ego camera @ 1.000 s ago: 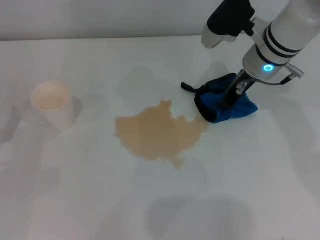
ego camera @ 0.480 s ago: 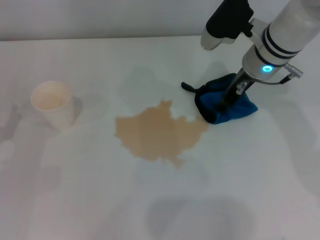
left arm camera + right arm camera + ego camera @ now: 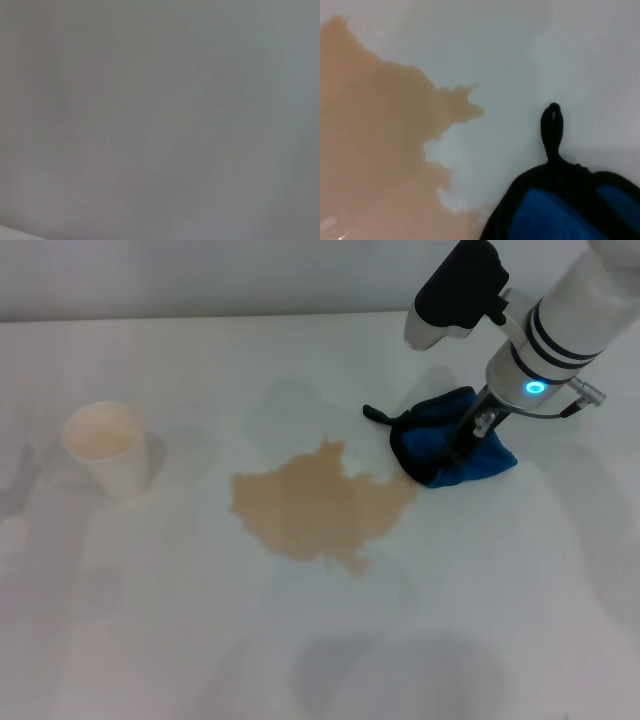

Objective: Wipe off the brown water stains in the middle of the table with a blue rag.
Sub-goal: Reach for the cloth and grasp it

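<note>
Counter [image 3: 300,660]: plain white, broad, carrying everything listed here.
Brown water stains [image 3: 320,505]: one tan puddle with ragged lobes, at the middle of the counter; whole and unsmeared, wider than the rag.
Blue rag [image 3: 450,455]: bunched, black-edged, its loop tab trailing toward 10 o'clock; lies at about 2 o'clock from the puddle, its near edge touching or just beside the puddle's nearest lobe; I cannot tell which.
Right hand [image 3: 462,445]: down on top of the rag, dark fingers sunk into the folds; they are part open, not yet gripping it, and the tips are hidden.
Left hand: not seen from the head; its wrist camera shows only blank grey surface.
Paper cup [image 3: 105,447]: white, upright, at 9 o'clock from the puddle, well apart.
Progress: hand at the rag, grip not yet closed; wiping not begun.
Remaining: drag the rag toward 8 o'clock across the puddle, likely several passes.
</note>
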Available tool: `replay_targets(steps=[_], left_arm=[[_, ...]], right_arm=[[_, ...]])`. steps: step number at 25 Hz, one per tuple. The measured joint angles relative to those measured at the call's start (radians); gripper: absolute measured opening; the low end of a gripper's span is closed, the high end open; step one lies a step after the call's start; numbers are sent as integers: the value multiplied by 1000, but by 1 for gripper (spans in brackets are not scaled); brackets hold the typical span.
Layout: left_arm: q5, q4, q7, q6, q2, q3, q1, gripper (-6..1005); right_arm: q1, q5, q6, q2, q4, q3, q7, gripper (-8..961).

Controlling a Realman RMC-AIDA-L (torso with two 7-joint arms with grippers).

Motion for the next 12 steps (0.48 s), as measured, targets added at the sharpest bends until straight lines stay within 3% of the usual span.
replay_targets(steps=[12], left_arm=[[0, 10, 0, 8, -2, 0, 0, 876]], right_arm=[[9, 6, 7, -1, 30, 2, 1, 348]])
